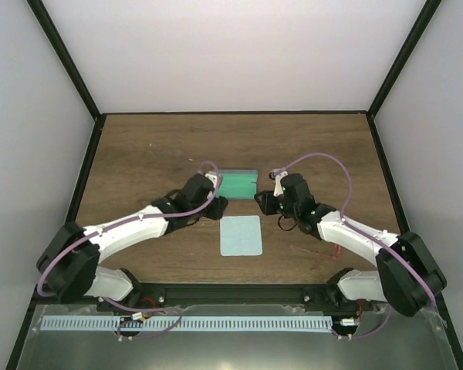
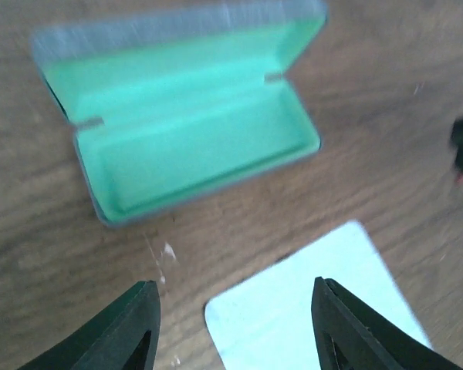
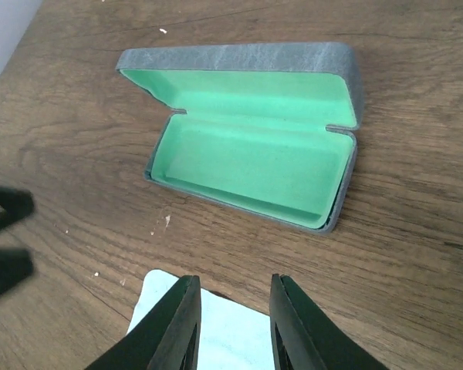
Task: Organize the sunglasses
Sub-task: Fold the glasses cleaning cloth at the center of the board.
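Wood-grain bench [image 1: 139, 146] carries an open green-lined case [image 3: 255, 154], with a pale cloth [image 1: 241, 235] just nearer. The left gripper [image 2: 233, 284] gapes wide and the right gripper [image 3: 234, 279] is slightly parted, both holding nothing. Thin red sunglasses [image 1: 324, 251] peek out beside the right forearm.

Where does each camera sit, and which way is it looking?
Top external: above and behind the robot, looking down on the table, the left arm, the right arm, the open case and the cloth.
Left wrist: on the left arm, looking past the left gripper at case and cloth.
Right wrist: on the right arm, looking past the right gripper at case and cloth.
Shared: all three show the green-lined case and the cloth.
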### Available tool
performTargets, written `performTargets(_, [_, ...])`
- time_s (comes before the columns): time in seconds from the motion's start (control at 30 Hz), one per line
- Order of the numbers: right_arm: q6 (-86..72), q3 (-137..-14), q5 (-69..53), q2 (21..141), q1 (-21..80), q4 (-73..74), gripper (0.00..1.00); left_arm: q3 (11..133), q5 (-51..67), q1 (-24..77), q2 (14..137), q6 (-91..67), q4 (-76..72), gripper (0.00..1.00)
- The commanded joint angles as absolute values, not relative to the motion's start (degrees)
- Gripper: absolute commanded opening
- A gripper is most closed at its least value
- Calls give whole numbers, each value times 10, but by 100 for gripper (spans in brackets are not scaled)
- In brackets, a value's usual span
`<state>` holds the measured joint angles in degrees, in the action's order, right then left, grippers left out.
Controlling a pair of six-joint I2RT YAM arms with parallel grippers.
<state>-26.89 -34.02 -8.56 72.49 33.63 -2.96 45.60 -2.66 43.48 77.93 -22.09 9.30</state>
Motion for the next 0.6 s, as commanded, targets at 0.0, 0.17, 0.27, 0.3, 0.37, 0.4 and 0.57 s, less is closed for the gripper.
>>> performTargets(0.0, [-250,-347,-93,709,341,-33,27,441,-80,484,810,-179,127,57])
performTargets(0.17, [-249,-348,-97,712,340,-32,28,463,-98,500,877,-160,151,46])
performTargets(0.27, [-250,-350,-109,714,340,-29,30,469,-92,500,901,-155,152,45])
performTargets(0.3, [-249,-350,-112,713,340,-30,30,471,-96,500,908,-155,154,45])
performTargets(0.37, [-249,-350,-114,710,340,-29,31,476,-102,500,920,-154,157,43])
performTargets(0.4, [-250,-350,-115,708,340,-28,31,477,-96,500,926,-153,156,41])
performTargets(0.57, [-250,-350,-119,712,340,-29,31,478,-80,500,941,-147,142,41])
